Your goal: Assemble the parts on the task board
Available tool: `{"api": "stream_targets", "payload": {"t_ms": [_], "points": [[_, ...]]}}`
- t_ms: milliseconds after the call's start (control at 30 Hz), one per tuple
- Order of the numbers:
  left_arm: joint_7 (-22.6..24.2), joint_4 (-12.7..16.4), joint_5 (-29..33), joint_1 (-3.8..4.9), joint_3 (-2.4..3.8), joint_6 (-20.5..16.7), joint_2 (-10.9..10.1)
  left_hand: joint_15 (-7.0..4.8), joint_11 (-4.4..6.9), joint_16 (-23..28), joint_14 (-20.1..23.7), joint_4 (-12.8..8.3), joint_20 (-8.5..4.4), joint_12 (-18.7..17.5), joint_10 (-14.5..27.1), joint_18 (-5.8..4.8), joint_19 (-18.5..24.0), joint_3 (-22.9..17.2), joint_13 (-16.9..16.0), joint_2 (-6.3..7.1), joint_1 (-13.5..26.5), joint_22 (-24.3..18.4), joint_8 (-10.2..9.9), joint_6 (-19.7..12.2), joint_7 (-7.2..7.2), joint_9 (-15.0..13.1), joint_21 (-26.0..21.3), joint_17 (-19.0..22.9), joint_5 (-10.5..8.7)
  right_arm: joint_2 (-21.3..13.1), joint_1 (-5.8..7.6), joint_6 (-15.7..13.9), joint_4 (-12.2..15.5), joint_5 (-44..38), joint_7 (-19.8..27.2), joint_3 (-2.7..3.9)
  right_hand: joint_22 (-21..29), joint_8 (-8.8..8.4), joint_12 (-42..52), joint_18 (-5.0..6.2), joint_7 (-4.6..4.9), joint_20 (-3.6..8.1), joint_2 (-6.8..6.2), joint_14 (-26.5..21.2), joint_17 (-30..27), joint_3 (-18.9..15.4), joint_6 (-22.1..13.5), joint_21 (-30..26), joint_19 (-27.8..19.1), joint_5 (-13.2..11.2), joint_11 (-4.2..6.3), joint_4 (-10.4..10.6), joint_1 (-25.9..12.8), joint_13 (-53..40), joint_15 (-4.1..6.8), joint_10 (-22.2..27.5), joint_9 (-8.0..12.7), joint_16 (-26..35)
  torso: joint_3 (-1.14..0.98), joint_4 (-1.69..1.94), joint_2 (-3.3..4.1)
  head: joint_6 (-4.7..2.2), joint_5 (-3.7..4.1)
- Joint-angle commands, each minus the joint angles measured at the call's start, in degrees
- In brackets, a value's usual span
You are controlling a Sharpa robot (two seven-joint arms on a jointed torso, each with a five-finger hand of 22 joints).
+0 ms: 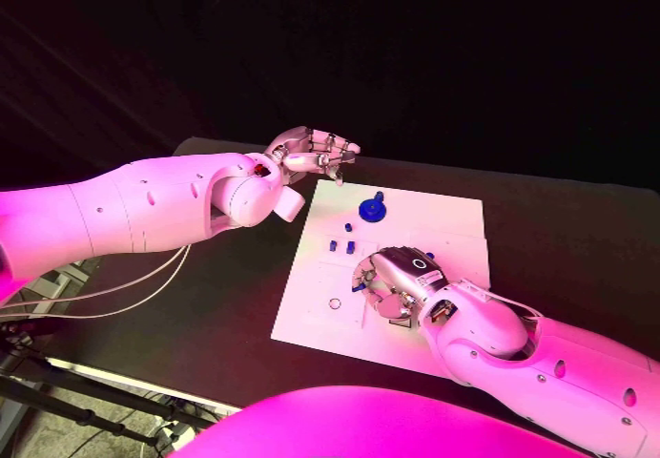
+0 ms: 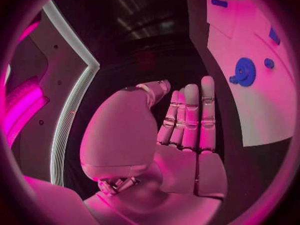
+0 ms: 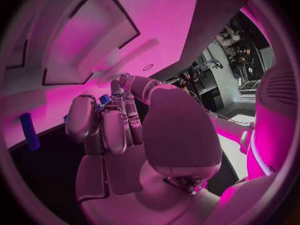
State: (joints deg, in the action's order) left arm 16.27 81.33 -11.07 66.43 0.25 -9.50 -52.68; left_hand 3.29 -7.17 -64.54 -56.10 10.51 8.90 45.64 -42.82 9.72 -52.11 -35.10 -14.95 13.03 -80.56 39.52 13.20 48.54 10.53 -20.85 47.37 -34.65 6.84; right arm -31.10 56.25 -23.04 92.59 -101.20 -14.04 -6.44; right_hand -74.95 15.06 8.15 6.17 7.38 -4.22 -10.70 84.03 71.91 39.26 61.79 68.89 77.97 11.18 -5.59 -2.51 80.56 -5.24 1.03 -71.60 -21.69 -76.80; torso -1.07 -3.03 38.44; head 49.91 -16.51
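Right hand above the board, small parts close by.

The right hand [image 1: 392, 284] is held above the board [image 1: 441, 218], fingers curled in (I cannot tell if it holds a part). Small blue pegs [image 1: 341, 246] lie just past its fingertips, and the blue gear [image 1: 373, 207] is farther out, between the two hands. The left hand [image 1: 314, 153] hangs off the board's far corner, fingers straight and together, holding nothing. If the right hand drops too low, it could bump the pegs and make them roll away, or drop a small part.
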Motion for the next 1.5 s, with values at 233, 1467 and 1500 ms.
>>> {"api": "stream_targets", "payload": {"t_ms": [233,1467,1500], "points": [[0.3,0.0,0.2,0.02,0.03,1.0,0.0,0.17,-0.17,-0.3,-0.1,0.0,0.04,-0.3,-0.1,0.8,-0.4,0.1,0.1,-0.38,0.1,0.0,0.4,0.1,0.24,0.1,-0.4,0.0,0.23,0.0,-0.15,-2.7,0.2,-1.8,-1.7,-0.03,-0.9,0.39,0.2,-1.14,0.09,-0.1,0.47,3.0,0.1,0.9,0.4,0.3,0.5,0.4,2.38,-0.5,0.1,-2.5,0.43,-2.7,0.0,-0.2,-0.04,-0.02,0.01,-0.04,0.01],[-0.2,0.0,0.2,0.02,0.03,1.5,0.0,0.19,-0.19,-0.3,-0.1,0.1,0.06,-0.4,0.0,0.8,-0.4,0.1,0.2,-0.46,0.2,-0.1,0.3,0.0,0.26,0.1,-0.5,-0.1,0.23,0.4,-0.23,-1.7,0.0,-1.9,-4.1,-0.02,-1.1,0.45,0.0,-1.19,0.1,-0.13,0.27,3.0,0.2,0.8,0.5,0.5,0.6,0.5,2.39,-0.3,-0.5,-2.7,0.42,-2.8,-0.1,-0.4,0.01,-0.02,0.01,0.01,0.16],[-0.2,0.0,0.2,0.02,0.03,1.5,0.0,0.19,-0.19,-0.3,-0.1,0.1,0.06,-0.4,0.0,0.8,-0.4,0.1,0.2,-0.46,0.2,-0.1,0.3,0.0,0.26,0.1,-0.5,-0.1,0.23,0.4,-0.23,-1.8,0.0,-2.0,-4.3,-0.02,-1.0,0.44,0.0,-1.16,0.11,-0.14,0.23,3.0,0.0,0.8,0.5,0.4,0.6,0.5,2.39,-0.3,-0.5,-2.7,0.41,-2.8,-0.1,-0.3,0.01,-0.02,0.01,0.01,0.16]]}}
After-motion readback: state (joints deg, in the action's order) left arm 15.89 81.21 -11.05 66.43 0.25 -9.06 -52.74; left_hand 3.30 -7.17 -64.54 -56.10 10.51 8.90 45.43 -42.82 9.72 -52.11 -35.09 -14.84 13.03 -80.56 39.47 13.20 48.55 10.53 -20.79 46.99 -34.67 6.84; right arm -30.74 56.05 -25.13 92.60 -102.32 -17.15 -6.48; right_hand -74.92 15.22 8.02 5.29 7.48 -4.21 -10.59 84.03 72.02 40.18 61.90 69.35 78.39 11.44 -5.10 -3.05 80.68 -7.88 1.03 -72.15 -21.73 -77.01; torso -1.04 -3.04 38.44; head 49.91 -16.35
